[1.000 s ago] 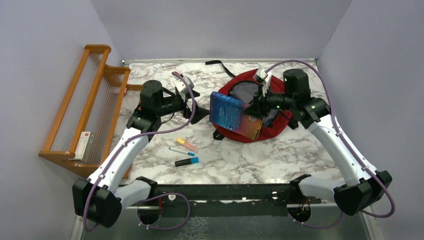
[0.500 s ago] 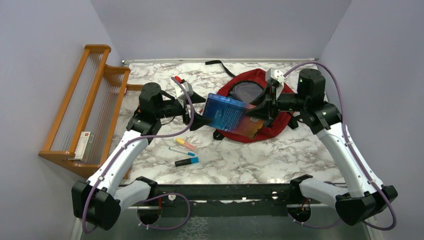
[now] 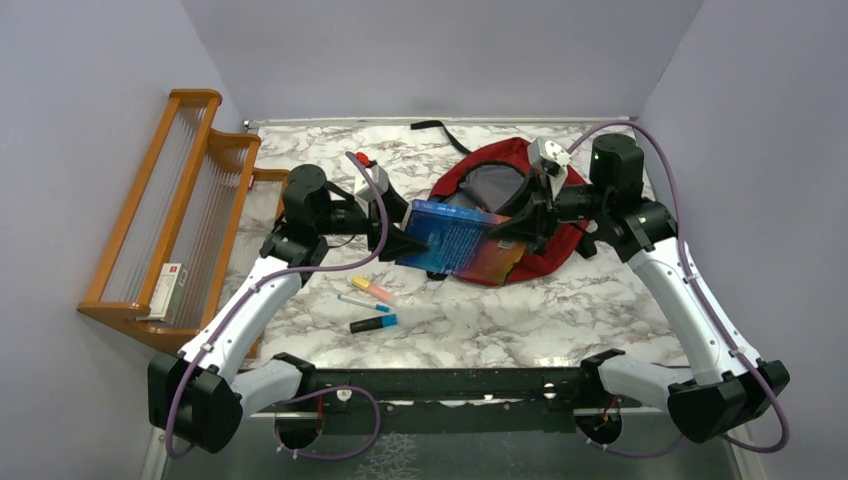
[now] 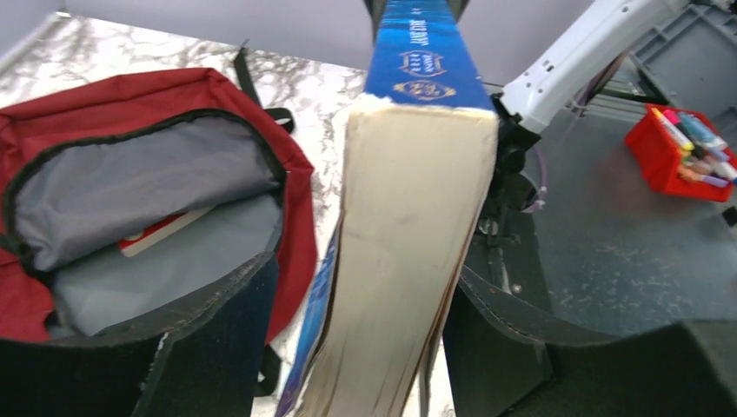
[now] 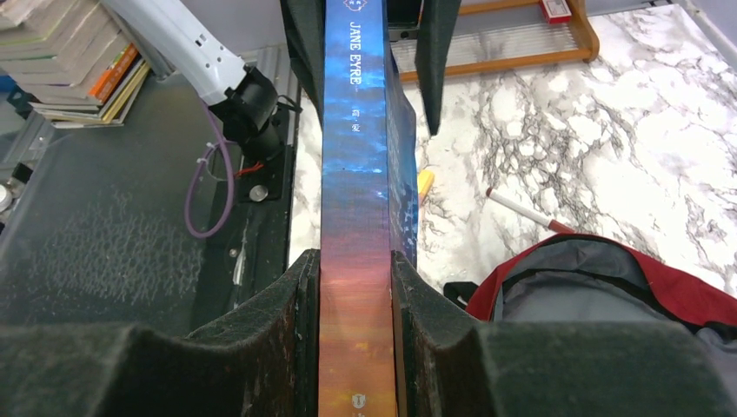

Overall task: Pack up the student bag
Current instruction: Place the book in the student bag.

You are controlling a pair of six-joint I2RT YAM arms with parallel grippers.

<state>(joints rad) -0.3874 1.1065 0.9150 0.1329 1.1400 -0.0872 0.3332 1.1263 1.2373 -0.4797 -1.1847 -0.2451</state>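
- Well, the student bag (image 3: 478,160) lies on the marble table (image 3: 480,310) right under the right gripper (image 5: 355,265). Its mouth is unzipped and the grey lining shows.
- The blue book (image 3: 458,240) hangs tilted in the air between the two grippers, over the bag's near edge.
- The right gripper is clamped on the book at its spine, one finger against each cover.
- The left gripper (image 4: 365,278) straddles the opposite page edge; I can't tell whether its jaws press it.
- Three markers (image 3: 370,305) lie on the table below the left gripper, towards the arm bases.
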